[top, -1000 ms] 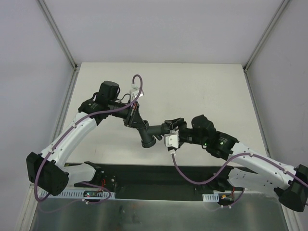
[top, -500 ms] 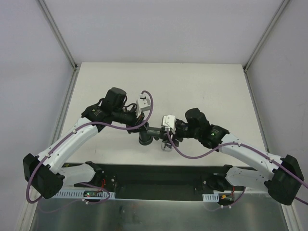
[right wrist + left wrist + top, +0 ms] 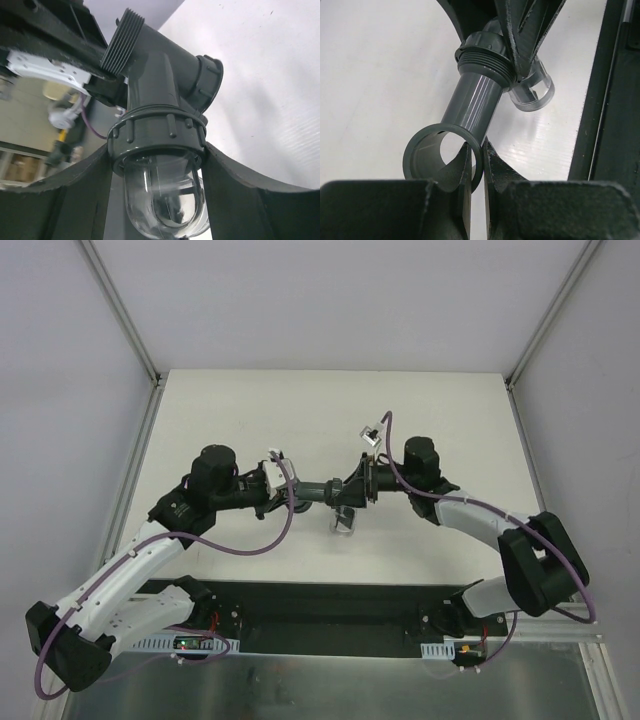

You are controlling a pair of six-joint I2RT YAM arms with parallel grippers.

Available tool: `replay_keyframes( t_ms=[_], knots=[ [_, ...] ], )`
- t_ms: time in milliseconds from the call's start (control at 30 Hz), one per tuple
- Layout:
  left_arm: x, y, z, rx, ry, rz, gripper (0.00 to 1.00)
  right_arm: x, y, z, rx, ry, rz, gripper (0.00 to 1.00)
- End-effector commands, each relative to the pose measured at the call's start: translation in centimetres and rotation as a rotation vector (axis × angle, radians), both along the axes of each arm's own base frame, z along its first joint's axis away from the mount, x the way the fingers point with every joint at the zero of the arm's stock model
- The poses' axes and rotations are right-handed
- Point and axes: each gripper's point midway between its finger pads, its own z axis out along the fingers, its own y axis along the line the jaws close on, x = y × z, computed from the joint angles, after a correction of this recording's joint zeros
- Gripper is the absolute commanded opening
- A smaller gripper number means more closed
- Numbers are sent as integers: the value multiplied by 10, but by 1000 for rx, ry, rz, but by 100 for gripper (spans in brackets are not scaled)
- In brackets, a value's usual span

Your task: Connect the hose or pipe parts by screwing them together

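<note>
The dark grey branched pipe fitting (image 3: 318,490) hangs level above the table between both grippers. My left gripper (image 3: 479,150) is shut on the rim of its open round socket (image 3: 427,152), one finger inside the socket and one outside. My right gripper (image 3: 157,150) is shut on the ribbed collar nut (image 3: 157,132) at the other end, a finger on each side. The translucent clear connector (image 3: 162,197) sticks out of that collar between the right fingers. In the top view the clear connector (image 3: 343,520) shows just below the fitting. A threaded branch end (image 3: 122,40) points away.
The white table (image 3: 440,430) lies under the parts, bounded by grey walls with metal rails at the back and sides. A black strip with the arm bases (image 3: 330,615) runs along the near edge. Purple cables (image 3: 270,540) loop off both wrists.
Both arms have swung and turned their wrists. The fitting moved from a slanted pose to level, and the right arm shifted toward the far side, gripping from the right end.
</note>
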Motion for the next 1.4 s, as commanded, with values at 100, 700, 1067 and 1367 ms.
replay_keyframes(
  t_ms=[100, 700, 1067, 1367],
  knots=[
    [-17, -17, 13, -84, -61, -117, 0, 41, 2, 60, 202, 139, -117, 43],
    [-16, -3, 34, -183, 441, 38, 0, -12, -53, 91, -141, -1190, -164, 90],
    [-31, -9, 56, -238, 728, -52, 0, -32, -33, 73, -404, -1549, 37, 92],
    [-42, -13, 56, -241, 821, -141, 0, -26, -18, 48, -507, -1607, 123, 64]
  ],
)
